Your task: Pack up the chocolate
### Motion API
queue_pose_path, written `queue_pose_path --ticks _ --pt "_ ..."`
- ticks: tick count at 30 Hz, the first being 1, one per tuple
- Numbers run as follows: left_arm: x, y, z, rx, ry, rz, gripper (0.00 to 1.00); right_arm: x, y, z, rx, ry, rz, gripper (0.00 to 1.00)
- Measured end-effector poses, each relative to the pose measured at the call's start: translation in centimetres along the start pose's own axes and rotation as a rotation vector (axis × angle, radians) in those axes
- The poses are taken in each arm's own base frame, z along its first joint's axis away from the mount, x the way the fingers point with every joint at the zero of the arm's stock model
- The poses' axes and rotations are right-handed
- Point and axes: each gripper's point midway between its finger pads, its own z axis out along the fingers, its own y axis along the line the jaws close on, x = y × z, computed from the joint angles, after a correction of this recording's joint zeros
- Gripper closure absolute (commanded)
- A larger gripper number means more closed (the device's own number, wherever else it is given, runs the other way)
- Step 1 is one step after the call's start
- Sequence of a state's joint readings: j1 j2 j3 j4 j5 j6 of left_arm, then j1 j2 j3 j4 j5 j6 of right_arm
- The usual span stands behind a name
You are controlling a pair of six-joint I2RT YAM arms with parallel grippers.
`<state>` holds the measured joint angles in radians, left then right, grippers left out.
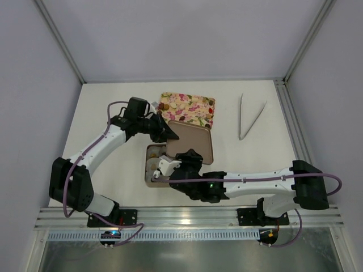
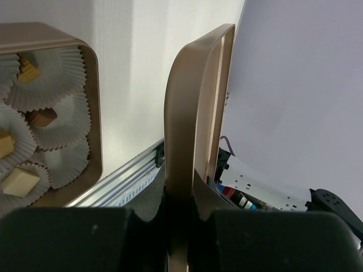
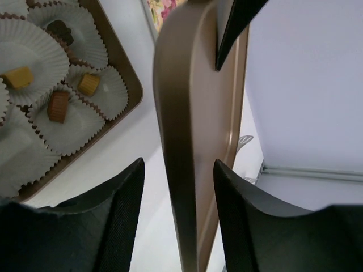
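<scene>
Bronze-brown lid (image 1: 195, 139) and box (image 2: 96, 113); white pleated cups (image 3: 34, 51); chocolates (image 3: 57, 106) tan, caramel, dark brown. Tray (image 1: 187, 107) cream, pink-red floral print. White tabletop (image 1: 255, 153). Pale silver tweezers (image 1: 240, 116).

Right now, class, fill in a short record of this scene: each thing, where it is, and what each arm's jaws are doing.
box: brown, open, between the two arms
chocolates: small pieces in white paper cups inside the box
lid: brown, off the box, held just right of it
left jaws: clamped on the lid's edge
right jaws: open, one on each side of the lid, with a gap showing
flowered tray: flat, behind the lid
tongs: lying alone, far right
</scene>
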<state>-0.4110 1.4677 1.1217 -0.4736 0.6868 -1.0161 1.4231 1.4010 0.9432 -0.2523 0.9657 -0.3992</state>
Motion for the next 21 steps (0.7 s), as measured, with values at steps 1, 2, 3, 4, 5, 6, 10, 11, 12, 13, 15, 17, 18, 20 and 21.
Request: queue_pose_path --ticks 1,2,3,4,5,6,10,11,12,13,15,17,18,20,21 --pt "0.1 -0.1 -0.1 0.004 0.001 0.001 1.00 -0.2 -0.1 0.2 0.020 0.000 -0.020 0.57" --pt "0.1 -0.2 -0.2 0.009 0.003 0.003 1.00 -0.3 -0.2 0.5 0.036 -0.002 -0.043 0.61" --pt "0.2 -0.4 -0.3 0.014 0.004 0.005 0.99 -0.4 -0.3 0.7 0.054 0.000 -0.061 0.65" --pt "0.3 -0.5 -0.4 0.018 0.006 0.006 0.96 -0.4 -0.4 0.8 0.071 0.000 -0.076 0.73" --pt "0.4 -0.5 -0.5 0.020 0.006 0.007 0.92 -0.4 -0.5 0.9 0.087 0.001 -0.093 0.78" --pt "0.4 -0.5 -0.6 0.021 0.005 0.008 0.87 -0.5 -0.7 0.9 0.100 0.001 -0.099 0.87" --pt "0.5 -0.6 -1.1 0.032 0.006 0.010 0.40 -1.3 -1.8 0.9 0.149 -0.013 -0.118 0.96" --pt "0.5 -0.7 -1.2 0.037 0.004 0.016 0.33 -1.5 -2.0 0.9 0.159 -0.016 -0.118 0.96" --pt "0.6 -0.8 -1.4 0.041 0.002 0.016 0.27 -1.7 -2.2 0.8 0.170 -0.020 -0.119 0.96" --pt "0.6 -0.9 -1.6 0.046 -0.001 0.020 0.17 -1.8 -2.5 0.8 0.180 -0.023 -0.118 0.96" --pt "0.5 -1.1 -1.9 0.049 -0.014 0.035 0.09 -2.0 -2.9 0.7 0.194 -0.024 -0.120 0.96" --pt "0.1 -0.7 -2.1 0.029 -0.044 0.056 0.05 -2.0 -3.2 0.5 0.198 -0.025 -0.119 0.96" --pt "-0.1 -0.4 -2.3 0.015 -0.060 0.066 0.04 -2.0 -3.3 0.4 0.197 -0.024 -0.117 0.96" --pt "-1.2 0.5 -2.8 -0.029 -0.112 0.075 0.00 -2.1 -3.7 0.1 0.192 -0.019 -0.106 0.96" --pt "-1.9 1.0 -3.2 -0.054 -0.142 0.081 0.00 -2.0 -3.9 0.0 0.188 -0.017 -0.099 0.96"
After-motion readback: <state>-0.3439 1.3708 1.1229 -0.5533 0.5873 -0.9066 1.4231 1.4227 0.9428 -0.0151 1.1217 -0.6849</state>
